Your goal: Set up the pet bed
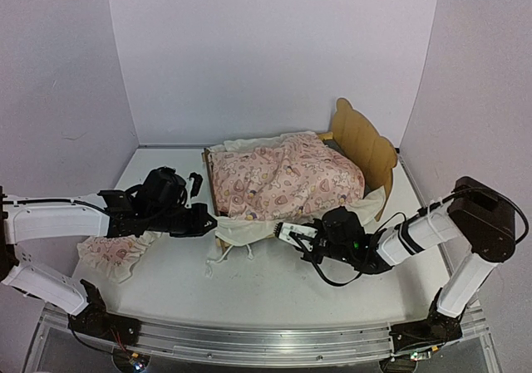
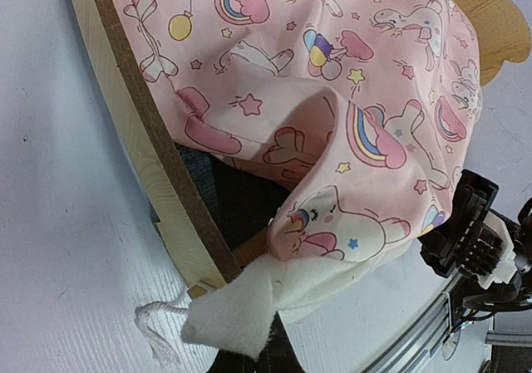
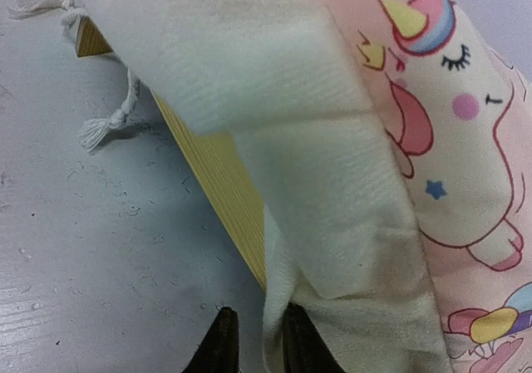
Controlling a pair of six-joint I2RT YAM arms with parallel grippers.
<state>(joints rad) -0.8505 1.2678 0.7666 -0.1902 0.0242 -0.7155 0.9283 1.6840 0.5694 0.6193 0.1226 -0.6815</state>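
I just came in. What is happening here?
Both arms work at the pet bed, covered by a rumpled pink blanket. The left end effector is shut on the blanket's white ruffled corner. The right end effector has its fingers on either side of the ruffle's edge; whether it grips is unclear. A small pillow lies aside.

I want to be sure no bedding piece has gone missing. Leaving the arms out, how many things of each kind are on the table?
wooden pet bed: 1
pink patterned blanket, draped over the bed: 1
pink ruffled pillow, on the table apart from the bed: 1
Total: 3
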